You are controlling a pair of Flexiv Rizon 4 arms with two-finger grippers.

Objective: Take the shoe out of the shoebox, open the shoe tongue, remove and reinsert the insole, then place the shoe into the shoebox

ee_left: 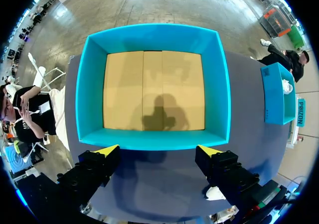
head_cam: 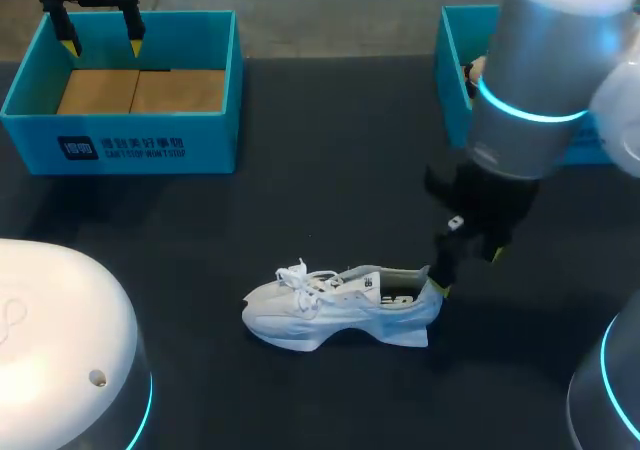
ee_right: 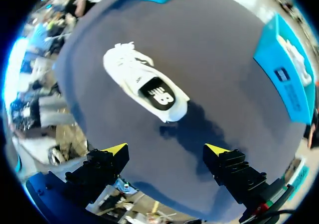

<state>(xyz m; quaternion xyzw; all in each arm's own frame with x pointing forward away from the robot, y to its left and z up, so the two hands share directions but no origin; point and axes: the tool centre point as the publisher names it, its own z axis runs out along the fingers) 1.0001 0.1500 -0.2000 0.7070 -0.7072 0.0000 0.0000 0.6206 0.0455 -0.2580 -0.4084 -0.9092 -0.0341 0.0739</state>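
The white shoe (head_cam: 340, 310) stands on its sole on the dark table, toe toward my left and heel toward my right, with loose laces. A black insole with a white print shows inside it (ee_right: 158, 93). My right gripper (head_cam: 468, 272) hangs open just behind and above the heel, touching nothing; in its own view the shoe (ee_right: 144, 82) lies ahead of the open right gripper (ee_right: 167, 148). The blue shoebox (head_cam: 215, 130) sits at the back left with only its brown cardboard floor showing. My left gripper (head_cam: 102, 45) hovers open over the box's near side, empty (ee_left: 158, 149).
A second blue box (head_cam: 452, 65) stands at the back right, partly hidden by my right arm, with a white shoe inside (ee_right: 295, 57). It also shows beside the shoebox in the left wrist view (ee_left: 279, 94). Dark tabletop (head_cam: 320, 210) stretches between the shoebox and the shoe.
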